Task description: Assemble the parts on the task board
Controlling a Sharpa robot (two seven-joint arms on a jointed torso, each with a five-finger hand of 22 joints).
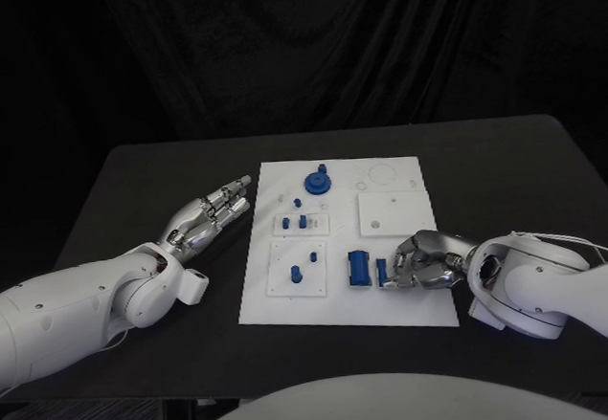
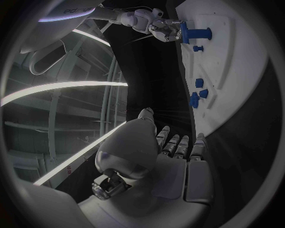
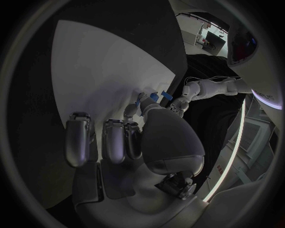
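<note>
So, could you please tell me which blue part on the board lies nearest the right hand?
The blue block at the near edge of the task board, beside the right hand; the other parts lie farther away.

surface: black table (image 1: 137, 191) | on it: white task board (image 1: 407, 304), lying flat at centre

1. Task board (image 1: 393, 305): white rectangular plate, flat on the black table, with raised white square panels.
2. Round blue part (image 1: 318, 181): near the far edge, a peg standing just behind it.
3. Small blue parts (image 1: 297, 223): on the middle-left panel.
4. Blue block (image 1: 359, 268): upright, near edge.
</note>
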